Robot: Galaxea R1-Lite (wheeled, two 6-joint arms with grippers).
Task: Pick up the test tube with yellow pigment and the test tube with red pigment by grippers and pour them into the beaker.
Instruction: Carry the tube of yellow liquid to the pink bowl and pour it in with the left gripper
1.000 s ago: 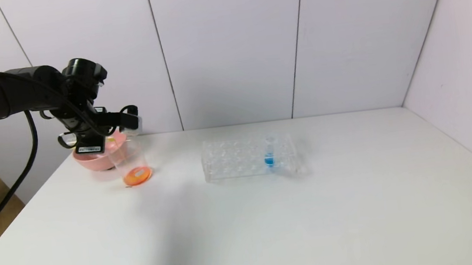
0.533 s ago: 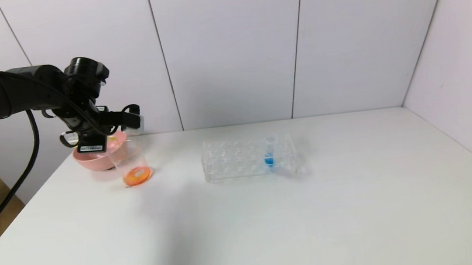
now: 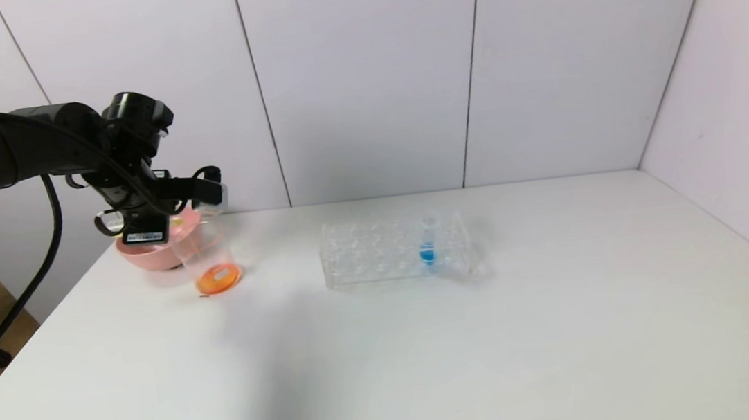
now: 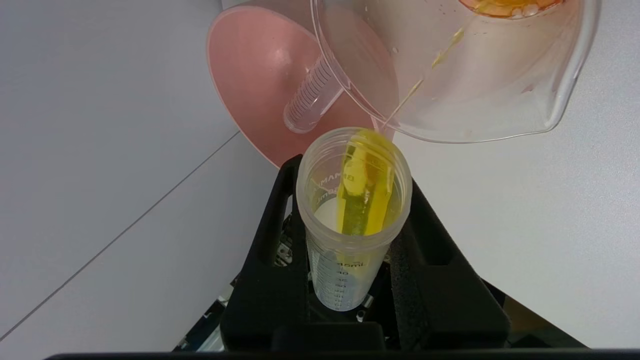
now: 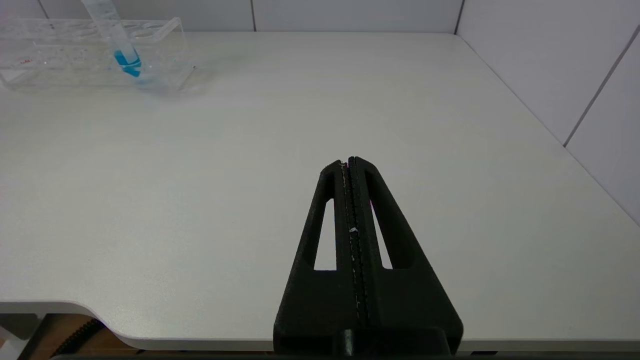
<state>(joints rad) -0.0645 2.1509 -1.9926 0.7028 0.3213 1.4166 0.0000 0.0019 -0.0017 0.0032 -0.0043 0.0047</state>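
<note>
Red looks done: orange-red liquid already sits in the bottom of the clear cylindrical beaker point(image 3: 207, 255), and an emptied clear graduated tube point(image 4: 312, 97) lies in the pink plastic bowl point(image 4: 250, 75) just beyond the claw, probably the test tube with red pigment, though nothing red shows in it. Yellow pour is mid-way: left gripper point(image 4: 352, 240), a black two-finger claw, is pinching the clear test tube with yellow pigment point(image 4: 354, 210) round its body, fingers spread only as wide as the tube and pressing both sides. Tube is tipped, mouth pointing away from the claw toward the beaker rim; a thin yellow stream runs from its lip down the beaker's inner wall, and a yellow streak is left along the tube's inside, so it isn't drained yet. Left to do, as I read it: finish draining, then put the tube down, likely in the bowl. Right gripper point(image 5: 351, 165) is parked well above the near table edge, fingers pressed together on nothing, well apart from the clear plastic tube rack point(image 3: 379, 251) holding the blue-liquid tube point(image 3: 427, 243)
</note>
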